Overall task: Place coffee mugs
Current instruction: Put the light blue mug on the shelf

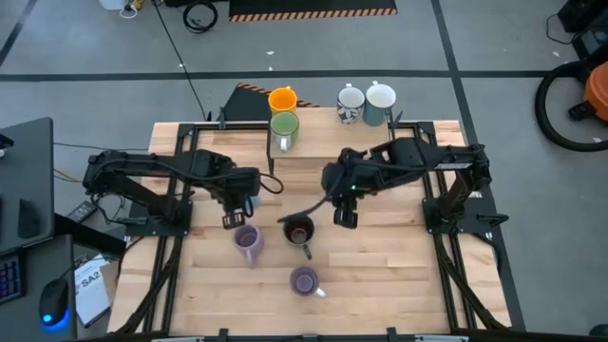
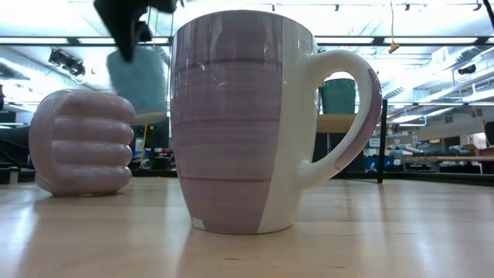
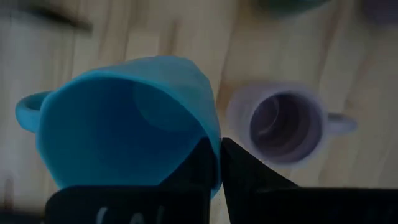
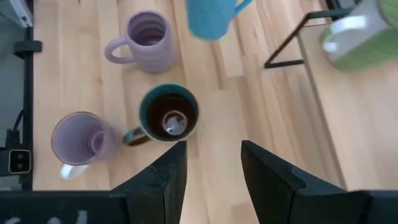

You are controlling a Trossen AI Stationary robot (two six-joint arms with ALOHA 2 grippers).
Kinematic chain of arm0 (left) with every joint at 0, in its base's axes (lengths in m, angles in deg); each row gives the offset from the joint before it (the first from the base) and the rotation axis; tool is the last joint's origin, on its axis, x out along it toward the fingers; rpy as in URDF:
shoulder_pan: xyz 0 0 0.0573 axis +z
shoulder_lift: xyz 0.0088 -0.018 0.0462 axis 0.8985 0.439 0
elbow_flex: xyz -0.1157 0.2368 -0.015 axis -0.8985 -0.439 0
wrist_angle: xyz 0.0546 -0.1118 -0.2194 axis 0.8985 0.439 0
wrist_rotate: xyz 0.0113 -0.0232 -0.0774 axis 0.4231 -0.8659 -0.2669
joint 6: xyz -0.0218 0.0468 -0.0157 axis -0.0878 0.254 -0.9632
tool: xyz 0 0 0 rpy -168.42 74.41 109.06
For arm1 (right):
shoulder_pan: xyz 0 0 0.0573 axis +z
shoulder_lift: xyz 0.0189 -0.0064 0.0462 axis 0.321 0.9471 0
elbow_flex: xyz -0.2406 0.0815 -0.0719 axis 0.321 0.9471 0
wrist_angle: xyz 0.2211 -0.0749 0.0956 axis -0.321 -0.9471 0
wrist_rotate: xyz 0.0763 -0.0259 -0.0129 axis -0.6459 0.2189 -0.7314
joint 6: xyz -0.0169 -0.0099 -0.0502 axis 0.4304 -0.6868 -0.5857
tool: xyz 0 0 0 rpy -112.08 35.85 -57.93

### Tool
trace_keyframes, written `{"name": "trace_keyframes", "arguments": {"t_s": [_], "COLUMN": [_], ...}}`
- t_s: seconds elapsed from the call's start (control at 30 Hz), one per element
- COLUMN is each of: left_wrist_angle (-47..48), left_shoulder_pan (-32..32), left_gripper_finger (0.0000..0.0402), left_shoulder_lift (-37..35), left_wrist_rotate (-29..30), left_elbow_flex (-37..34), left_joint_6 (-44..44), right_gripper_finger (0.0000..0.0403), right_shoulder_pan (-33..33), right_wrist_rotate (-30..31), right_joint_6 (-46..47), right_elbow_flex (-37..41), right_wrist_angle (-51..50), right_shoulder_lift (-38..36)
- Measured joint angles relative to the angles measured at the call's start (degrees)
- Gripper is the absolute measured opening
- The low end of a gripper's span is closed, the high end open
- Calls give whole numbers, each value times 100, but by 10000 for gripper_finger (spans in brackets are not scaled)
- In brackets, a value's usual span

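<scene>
Blue mug held above the worktop; right gripper open.

You see the left gripper (image 3: 214, 165) clamped on the rim of the blue mug (image 3: 124, 121), lifted clear above the ribbed lilac mug (image 1: 248, 240) near the worktop (image 1: 399, 275) centre. The right gripper (image 4: 211, 168) hovers with fingers apart above the dark mug (image 1: 300, 232). The second lilac mug (image 1: 304, 281) stands toward the front edge; the orange mug (image 1: 282, 100), green mug, white mug and teal mug stand along the back edge.

Three mugs (image 1: 285, 252) cluster mid-table (image 1: 399, 285) — four more mugs (image 1: 323, 106) sit along its far edge.
</scene>
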Motion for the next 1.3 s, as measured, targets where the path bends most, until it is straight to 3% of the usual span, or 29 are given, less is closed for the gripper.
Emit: {"name": "trace_keyframes", "arguments": {"t_s": [0.27, 0.57, 1.3], "left_wrist_angle": [-766, -1091, -1308], "left_shoulder_pan": [7, 203, 354], "left_gripper_finger": [22, 22, 22], "left_shoulder_lift": [94, 890, 2397], "left_wrist_rotate": [362, 152, 277], "left_elbow_flex": [153, 147, 739], "left_joint_6": [1216, 1704, 3548], "right_gripper_finger": [158, 157, 157], "right_shoulder_pan": [-237, -294, 310], "right_wrist_rotate": [-56, -50, 258], "right_joint_6": [2, 228, 1145], "right_elbow_flex": [0, 0, 0], "right_wrist_angle": [-92, -91, -260], "right_shoulder_lift": [-199, -241, -357]}}
